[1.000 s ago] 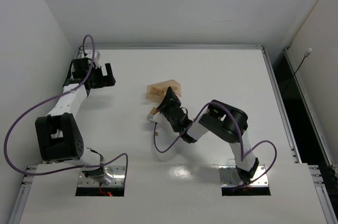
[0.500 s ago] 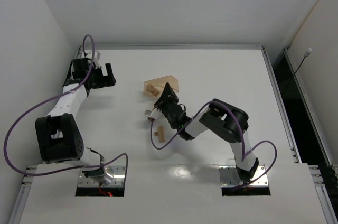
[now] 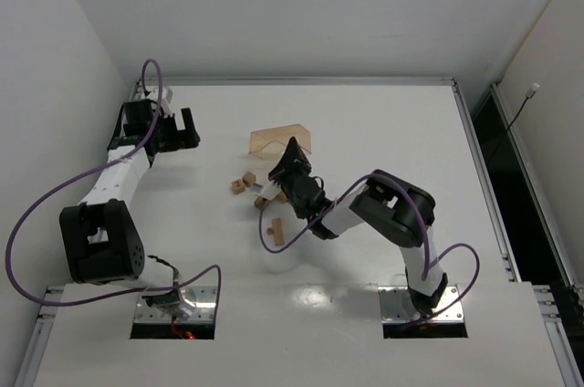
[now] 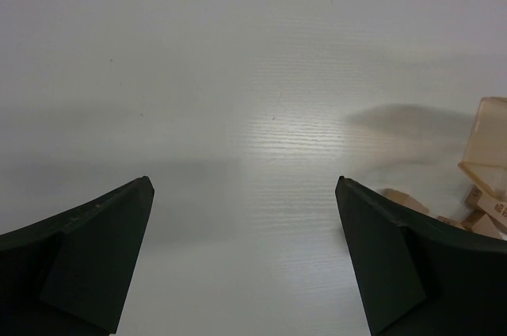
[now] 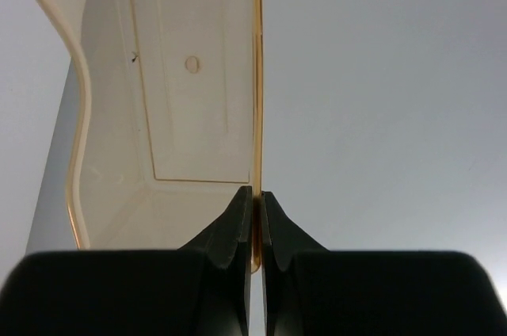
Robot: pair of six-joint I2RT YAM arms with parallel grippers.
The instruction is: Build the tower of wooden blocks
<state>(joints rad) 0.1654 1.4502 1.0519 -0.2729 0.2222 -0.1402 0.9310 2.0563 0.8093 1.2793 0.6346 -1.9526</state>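
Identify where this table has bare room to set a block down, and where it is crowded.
Free: the far strip behind the tray; the patch between the right arm and the right-hand table edge; the span between the left gripper and the wood blocks. Crowded: the centre, scattered blocks beside the right gripper, shut on the tray.

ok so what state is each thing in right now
tray: empty, held by one wall
blocks: loose on the table, none stacked
right gripper: shut on the tray wall
left gripper: open, holding nothing
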